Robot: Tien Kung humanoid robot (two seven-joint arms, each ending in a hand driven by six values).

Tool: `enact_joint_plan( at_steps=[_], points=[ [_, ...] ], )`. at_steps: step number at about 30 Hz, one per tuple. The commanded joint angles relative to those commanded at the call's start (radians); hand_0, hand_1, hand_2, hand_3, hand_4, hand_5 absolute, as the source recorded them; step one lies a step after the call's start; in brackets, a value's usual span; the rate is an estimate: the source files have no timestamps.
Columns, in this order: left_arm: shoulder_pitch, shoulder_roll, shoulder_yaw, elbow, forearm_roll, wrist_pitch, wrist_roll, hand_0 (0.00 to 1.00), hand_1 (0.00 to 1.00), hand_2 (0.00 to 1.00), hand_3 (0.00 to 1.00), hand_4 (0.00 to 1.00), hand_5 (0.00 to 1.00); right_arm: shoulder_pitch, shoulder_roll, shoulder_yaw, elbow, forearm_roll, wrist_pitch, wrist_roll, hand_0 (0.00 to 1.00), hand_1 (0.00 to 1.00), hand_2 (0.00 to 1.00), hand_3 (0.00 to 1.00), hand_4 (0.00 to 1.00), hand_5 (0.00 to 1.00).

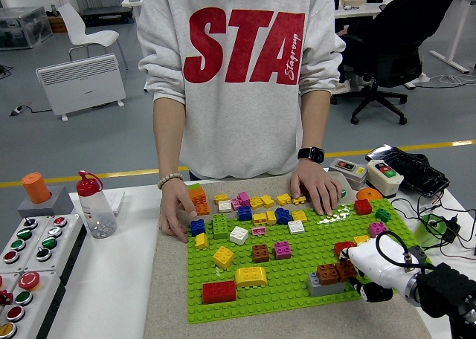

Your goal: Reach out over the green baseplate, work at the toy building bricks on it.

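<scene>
Robot's right hand (pixel 370 268) reaches the brown plastic toy bricks (pixel 335 271) at the right end of the green studded baseplate (pixel 290 283)

The white hand rests against the brown bricks, which sit on a grey plastic brick (pixel 321 285) near the plate's front right edge; whether its fingers are clamped or merely touching cannot be told. The bricks look light, rigid and smooth-sided, likely press-fitted to the studs, so a firm pinch across opposite side walls would probably serve best. A person's hands (pixel 175 211) press down on the plate's far edge, on the tan mat covering the white worktop (pixel 111 279)
</scene>
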Motion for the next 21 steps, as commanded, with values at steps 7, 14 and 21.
enact_joint_plan(
  at_steps=[7,14,21],
  points=[
    [0.002,0.000,0.000,0.000,0.002,0.000,0.000,0.651,0.692,0.667,0.563,0.282,0.998,-0.001,0.009,-0.002,-0.007,-0.002,-0.001,-0.005,0.227,0.373,0.468,0.504,0.383,0.214],
    [0.001,0.001,0.000,0.000,0.002,0.000,0.000,0.651,0.691,0.668,0.563,0.282,0.998,0.002,0.018,0.000,-0.018,-0.005,-0.003,-0.012,0.227,0.372,0.467,0.501,0.383,0.213],
    [0.000,0.001,0.001,0.000,0.000,0.001,-0.001,0.651,0.692,0.667,0.563,0.284,0.998,0.007,0.017,0.006,-0.020,-0.005,-0.001,-0.014,0.226,0.372,0.467,0.500,0.384,0.215]
  ],
)
